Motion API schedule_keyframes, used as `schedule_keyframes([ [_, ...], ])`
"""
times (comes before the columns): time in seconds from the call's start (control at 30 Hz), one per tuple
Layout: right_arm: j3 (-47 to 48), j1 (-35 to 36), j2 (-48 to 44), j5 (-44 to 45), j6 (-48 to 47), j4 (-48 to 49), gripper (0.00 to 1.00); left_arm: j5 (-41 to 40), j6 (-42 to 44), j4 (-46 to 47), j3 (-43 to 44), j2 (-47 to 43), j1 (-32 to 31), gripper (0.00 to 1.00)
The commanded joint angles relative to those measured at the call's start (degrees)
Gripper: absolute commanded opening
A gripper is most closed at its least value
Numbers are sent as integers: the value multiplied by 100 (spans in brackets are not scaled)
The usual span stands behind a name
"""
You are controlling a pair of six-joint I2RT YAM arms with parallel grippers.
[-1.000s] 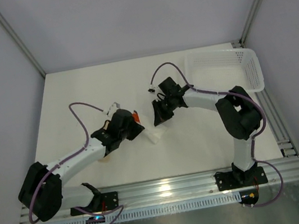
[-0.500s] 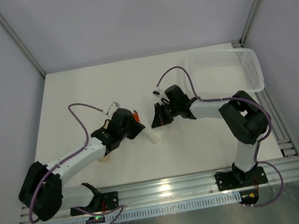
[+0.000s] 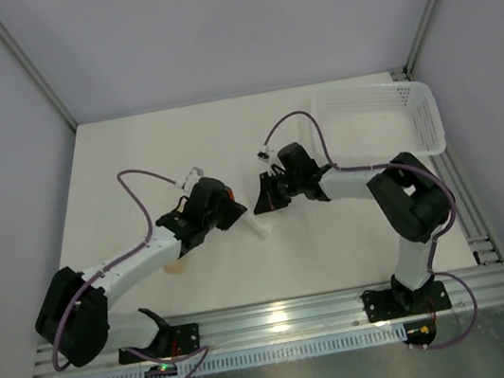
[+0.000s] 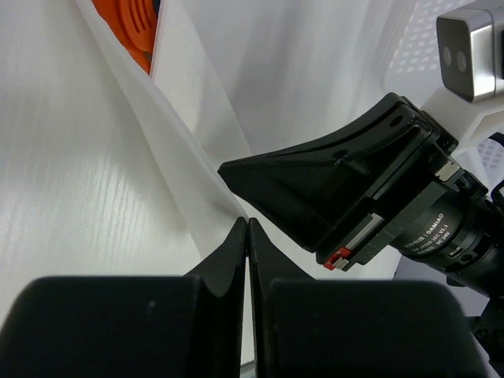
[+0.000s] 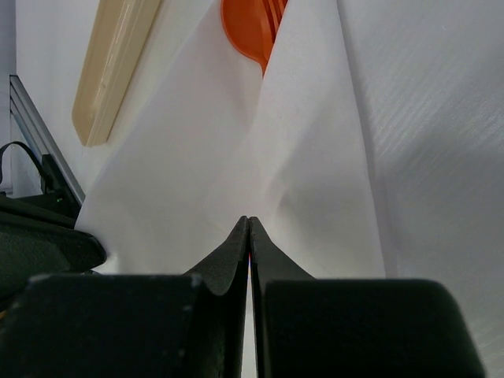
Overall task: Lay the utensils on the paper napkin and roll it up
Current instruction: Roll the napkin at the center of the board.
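White paper napkin [image 3: 259, 230] lies folded near the middle of the table [image 3: 123, 161]. It is wrapped over an orange utensil [image 5: 246, 31], whose rounded end pokes out of the fold at 12 o'clock in the right wrist view.

From above, the left tool [image 4: 248, 233] sits at 10 o'clock of the napkin and the right tool [image 5: 249, 233] at 1 o'clock, the 2 facing each other and close together. Each tool has its fingers pressed together, with the tips at the napkin's edge. Whether any paper is pinched between them cannot be told.

A flat beige piece [image 3: 176, 268] lies at 8 o'clock of the napkin, just beside the left arm. A white perforated basket [image 3: 370, 87] stands at 2 o'clock on the table, well apart from the napkin.
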Motion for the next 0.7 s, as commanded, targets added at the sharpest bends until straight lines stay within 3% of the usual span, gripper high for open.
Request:
schedule_keyframes([
  [0.0, 24, 34, 119, -33, 15, 353, 4, -178, 38, 119, 308, 125, -30, 0],
  [0.43, -213, 34, 559, 11, -29, 336, 4, -195, 55, 163, 440, 353, -30, 0],
  [0.67, -398, 34, 691, -51, 67, 556, 4, -72, 328, 207, 1054, 845, -30, 0],
])
